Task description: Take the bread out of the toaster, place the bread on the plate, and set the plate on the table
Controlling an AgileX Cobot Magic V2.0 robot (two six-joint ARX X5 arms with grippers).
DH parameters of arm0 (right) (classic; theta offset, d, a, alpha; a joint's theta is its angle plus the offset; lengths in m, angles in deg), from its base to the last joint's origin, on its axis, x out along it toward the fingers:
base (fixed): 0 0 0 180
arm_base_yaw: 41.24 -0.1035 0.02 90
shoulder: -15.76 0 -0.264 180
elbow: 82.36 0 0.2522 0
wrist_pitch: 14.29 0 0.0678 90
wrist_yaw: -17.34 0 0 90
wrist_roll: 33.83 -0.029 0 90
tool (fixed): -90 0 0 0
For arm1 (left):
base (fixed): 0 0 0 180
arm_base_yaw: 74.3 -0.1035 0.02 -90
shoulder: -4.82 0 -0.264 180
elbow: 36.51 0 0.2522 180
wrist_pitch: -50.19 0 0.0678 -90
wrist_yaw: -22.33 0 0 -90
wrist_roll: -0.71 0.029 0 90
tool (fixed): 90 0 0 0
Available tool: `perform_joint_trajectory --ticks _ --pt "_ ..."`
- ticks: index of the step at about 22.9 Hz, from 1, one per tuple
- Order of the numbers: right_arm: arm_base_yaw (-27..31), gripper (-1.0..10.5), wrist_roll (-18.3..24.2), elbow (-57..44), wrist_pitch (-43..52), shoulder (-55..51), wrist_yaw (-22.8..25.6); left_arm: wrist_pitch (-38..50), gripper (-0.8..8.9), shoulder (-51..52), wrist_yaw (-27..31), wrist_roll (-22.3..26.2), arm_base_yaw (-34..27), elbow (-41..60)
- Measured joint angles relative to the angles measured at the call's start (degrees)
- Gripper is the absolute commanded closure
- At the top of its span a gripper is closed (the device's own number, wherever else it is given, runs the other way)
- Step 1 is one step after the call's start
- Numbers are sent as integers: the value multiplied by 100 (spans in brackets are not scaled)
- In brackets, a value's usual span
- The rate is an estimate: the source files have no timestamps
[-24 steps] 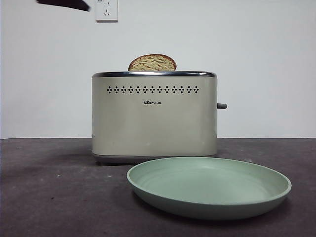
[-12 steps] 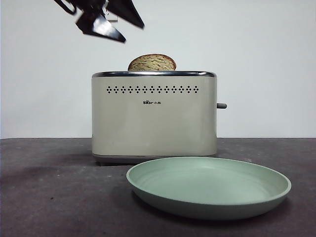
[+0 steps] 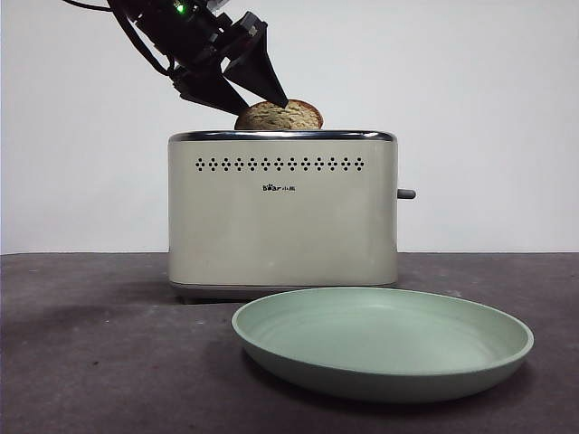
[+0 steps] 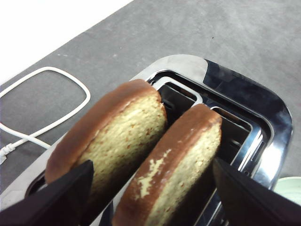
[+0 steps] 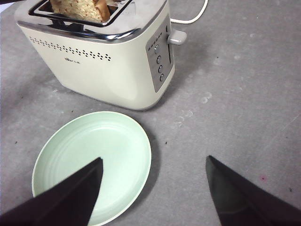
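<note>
I see the bread (image 3: pixel 280 115) standing upright in the toaster (image 3: pixel 282 212), only its domed top above the chrome rim from the front. My left wrist camera shows what that view hides: two slices (image 4: pixel 106 136) side by side, one per slot, tan and speckled with dark brown crust. The left gripper (image 3: pixel 262 104) hangs just above them with its jaws spread wide, one on each side of the front slice, and I think not touching either, though the close angle makes that hard to judge. A white cord (image 4: pixel 44 106) loops on the table (image 3: pixel 99 353) past the toaster. My right gripper (image 5: pixel 153 188) is also parted, holding nothing, above the table with the pale-green plate (image 5: pixel 94 160) under one jaw; the plate lies flat just in front of the toaster. From there I see the grey lever (image 5: pixel 178 37) and buttons. Behind is a plain white wall (image 3: pixel 470 99).
</note>
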Motion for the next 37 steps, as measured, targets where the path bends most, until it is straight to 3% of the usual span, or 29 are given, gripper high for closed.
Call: perform_joint_trajectory --ticks 13,26,37 --pt "0 593 0 0 0 0 2 -387 811 -11 2 122 98 -11" --pt "0 593 0 0 0 0 -2 -909 810 74 2 28 107 -883" --pt "-79 593 -13 0 212 870 -15 -2144 810 1545 26 -184 103 -1510"
